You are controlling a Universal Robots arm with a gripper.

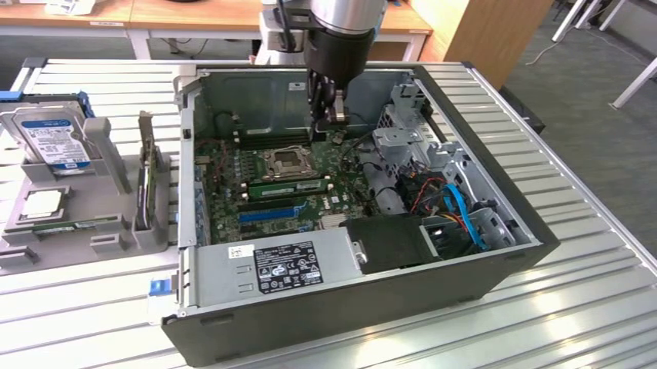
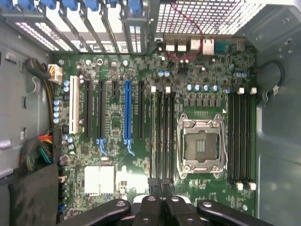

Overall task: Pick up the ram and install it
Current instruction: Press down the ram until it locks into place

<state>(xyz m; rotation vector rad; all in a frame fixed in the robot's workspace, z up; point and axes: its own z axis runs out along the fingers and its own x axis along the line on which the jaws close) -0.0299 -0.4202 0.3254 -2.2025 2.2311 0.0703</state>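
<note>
**Desk:** What sits closest to the lens?

**Photographer:** A ribbed metal table, with bright, straight slats showing along the near and right sides of an open computer case. The case is dark, smooth sheet metal. Just inside its near wall lies a grey power box with a black label. Toward the exterior view's right of that are a matte black block and curled blue cables.

**Desk:** How much room is there inside?

**Photographer:** It is crowded at the edges and open in the middle. The green circuit board lies flat between the case's left wall and a silver drive cage, with open space above it. The memory stick, long, thin and green, stands on edge in a slot. It is between a blue slot and the square, metal-framed socket, just beside the socket.

**Desk:** And the gripper?

**Photographer:** The gripper hangs from the arm over the far part of the board, apart from the stick. Its black fingertips are pressed together, tip against tip.

**Desk:** What is further out?

**Photographer:** On the exterior view's left, a grey plastic holder props up a silver hard drive. Wooden desks close the background.
</note>
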